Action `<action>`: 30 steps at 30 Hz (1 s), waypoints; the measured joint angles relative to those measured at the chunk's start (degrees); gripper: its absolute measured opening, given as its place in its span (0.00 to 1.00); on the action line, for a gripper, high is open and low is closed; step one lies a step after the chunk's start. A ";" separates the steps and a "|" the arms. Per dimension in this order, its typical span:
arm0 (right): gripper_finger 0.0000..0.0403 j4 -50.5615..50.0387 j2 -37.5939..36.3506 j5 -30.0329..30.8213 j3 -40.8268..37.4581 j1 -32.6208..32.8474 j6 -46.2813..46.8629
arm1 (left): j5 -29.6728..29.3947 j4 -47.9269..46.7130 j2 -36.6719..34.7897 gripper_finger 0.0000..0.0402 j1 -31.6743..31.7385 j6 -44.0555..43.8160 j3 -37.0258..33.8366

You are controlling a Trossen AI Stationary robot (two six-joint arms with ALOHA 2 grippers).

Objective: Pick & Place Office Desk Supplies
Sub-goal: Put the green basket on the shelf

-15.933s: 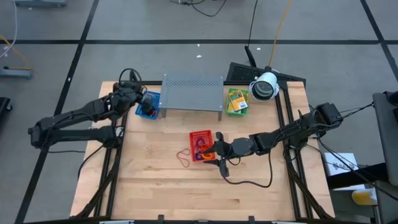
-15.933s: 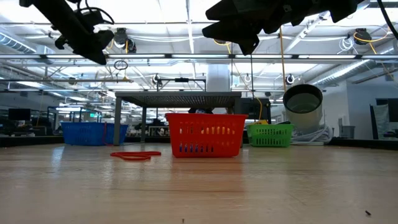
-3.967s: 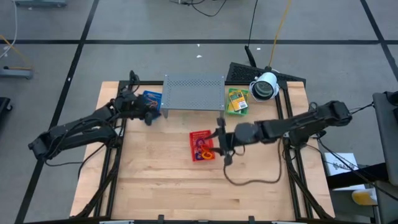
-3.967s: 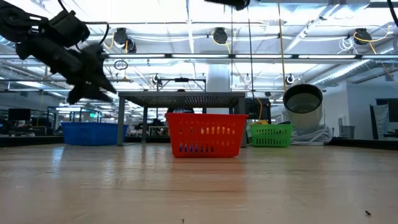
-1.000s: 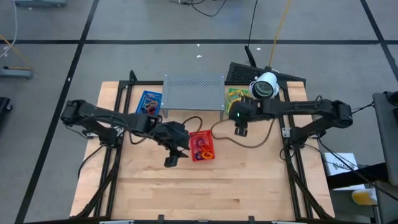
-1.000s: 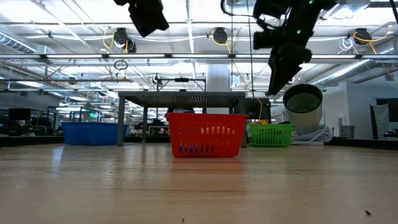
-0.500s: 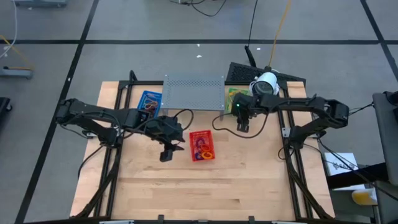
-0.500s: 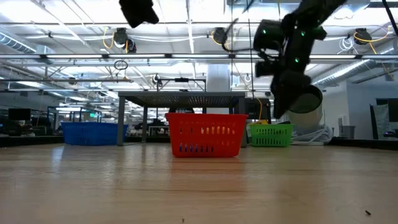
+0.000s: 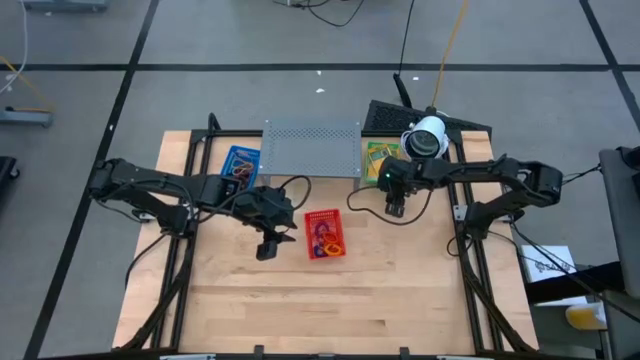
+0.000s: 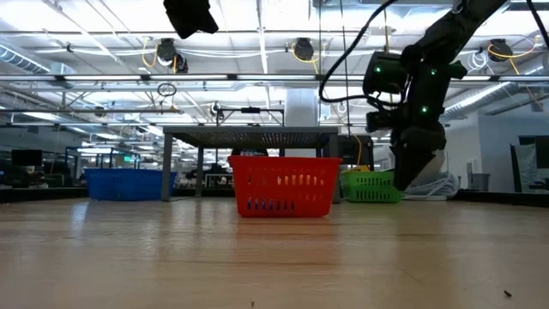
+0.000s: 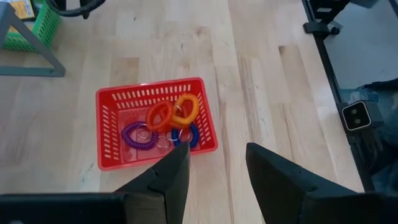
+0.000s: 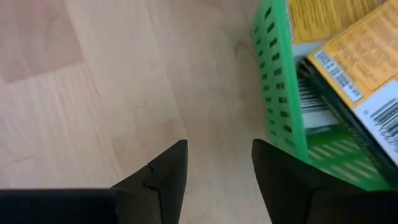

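On the wooden table (image 9: pixel 300 300), seen from above, the grey rack (image 9: pixel 311 147) is standing at twelve o'clock, with the blue basket (image 9: pixel 238 162) sitting just beside it at its nine o'clock side and the green basket (image 9: pixel 378 160) at its three o'clock side. The red basket (image 9: pixel 324 234) is sitting near the table's middle, at six o'clock from the rack. The left gripper (image 9: pixel 268 246) is hanging above the bare wood at nine o'clock from the red basket, its jaws standing apart and gripping nothing. The right gripper (image 9: pixel 395 207) is hovering at five o'clock from the green basket, close to its wall, its jaws likewise parted and empty. Yellow-and-green packets (image 12: pixel 354 56) are lying stacked inside the green basket. Coiled bands (image 11: pixel 163 122), orange, purple and blue, are lying together in the red basket, and more bands (image 9: pixel 241 171) are showing in the blue basket.
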 joint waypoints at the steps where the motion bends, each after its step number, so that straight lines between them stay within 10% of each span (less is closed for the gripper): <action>1: 0.42 0.15 -0.29 -0.35 0.00 0.26 0.24 | 0.00 0.04 0.00 0.41 0.00 0.00 0.00; 30: 0.42 10.09 -1.37 3.52 0.07 -1.84 -5.54 | -0.48 -0.44 0.02 0.41 0.04 0.52 0.00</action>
